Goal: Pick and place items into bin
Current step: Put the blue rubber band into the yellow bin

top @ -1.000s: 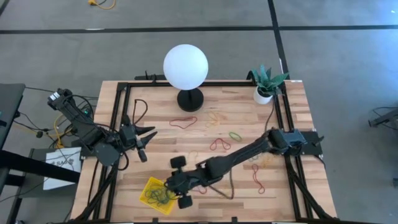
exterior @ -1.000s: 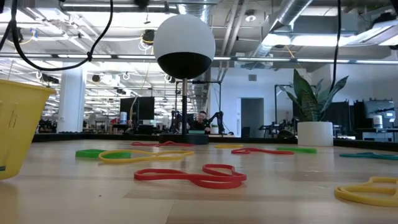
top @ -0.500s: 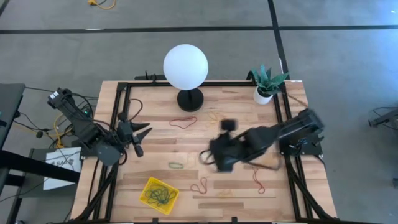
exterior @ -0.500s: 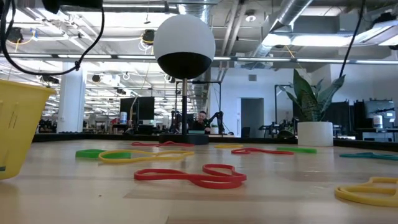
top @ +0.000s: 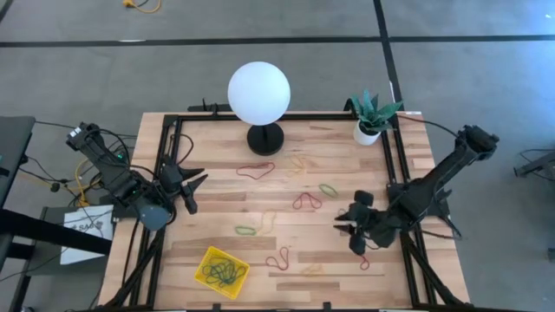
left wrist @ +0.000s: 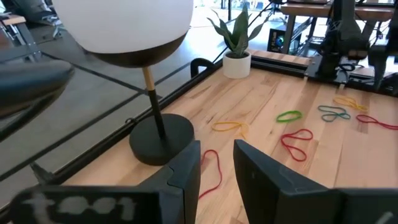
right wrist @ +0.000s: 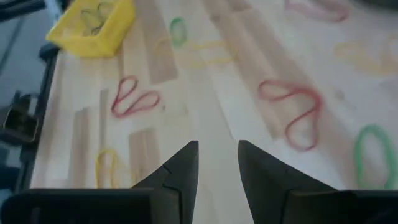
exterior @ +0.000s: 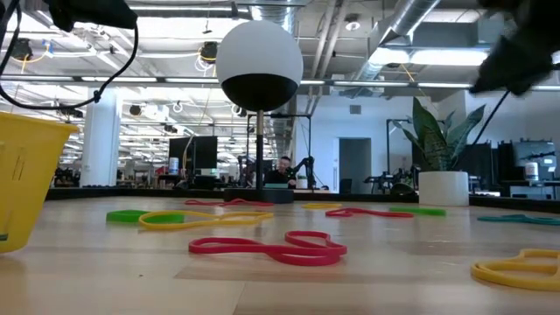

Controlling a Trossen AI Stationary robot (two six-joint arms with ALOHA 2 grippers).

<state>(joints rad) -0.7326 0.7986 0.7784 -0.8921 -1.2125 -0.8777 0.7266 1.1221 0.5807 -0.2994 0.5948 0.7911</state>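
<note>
The yellow bin sits near the table's near edge with a tangle of green and grey rubber bands in it; it also shows in the right wrist view and the low view. Loose bands lie flat on the wood: red ones, green ones, a yellowish one. My right gripper hangs open over the table's right half, holding nothing. My left gripper waits open at the left edge.
The globe lamp stands on its black base at the far edge, with a potted plant in the far right corner. A black frame borders the table. More bands lie near my right gripper.
My right gripper has swung away from the yellow bin, across the middle of the table toward its right edge, and the arm has drawn back. The bands in the bin stay there. My left gripper has pulled back slightly toward the left edge.
</note>
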